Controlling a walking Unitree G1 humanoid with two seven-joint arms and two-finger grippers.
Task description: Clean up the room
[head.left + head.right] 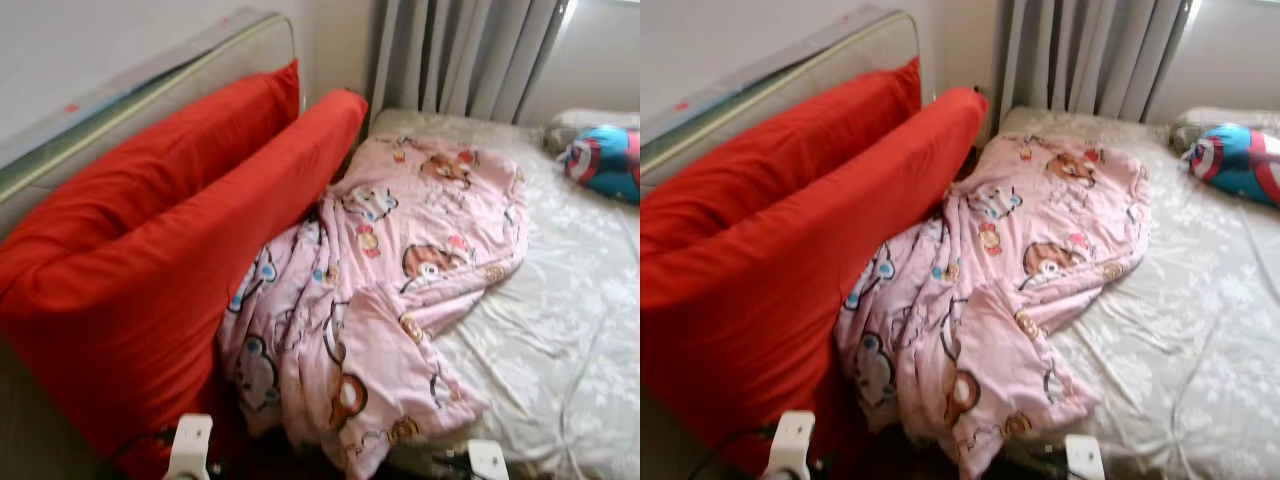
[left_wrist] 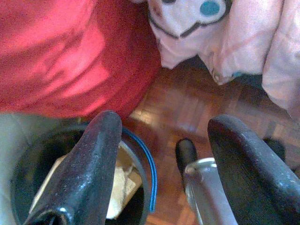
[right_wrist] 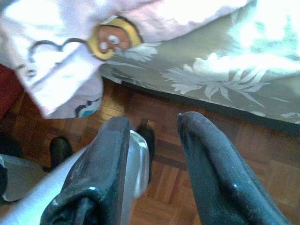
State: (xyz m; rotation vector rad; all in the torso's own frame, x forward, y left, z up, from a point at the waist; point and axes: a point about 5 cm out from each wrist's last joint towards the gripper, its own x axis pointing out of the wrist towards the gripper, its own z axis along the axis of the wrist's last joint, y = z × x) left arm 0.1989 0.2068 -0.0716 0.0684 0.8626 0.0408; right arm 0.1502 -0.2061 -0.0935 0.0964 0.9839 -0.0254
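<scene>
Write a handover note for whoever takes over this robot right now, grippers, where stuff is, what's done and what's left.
Left gripper: open, empty, hanging low over the wood floor above a dark bin beside the red pillows.
Right gripper: open, empty, low by the bed's edge.
Pink cartoon blanket: crumpled across the bed sheet, one corner drooping over the edge toward the floor.
Blue and red cushion: far side of the bed near the curtains.
Done: nothing evident.
Left: probably straighten the blanket, tidy the pillows.

Bed [image 1: 560, 330] in pale floral sheet; crumpled pink cartoon blanket [image 1: 380, 290] across it; blue-and-red cushion [image 1: 605, 162] at far corner; red pillows [image 1: 170, 250] alongside.
</scene>
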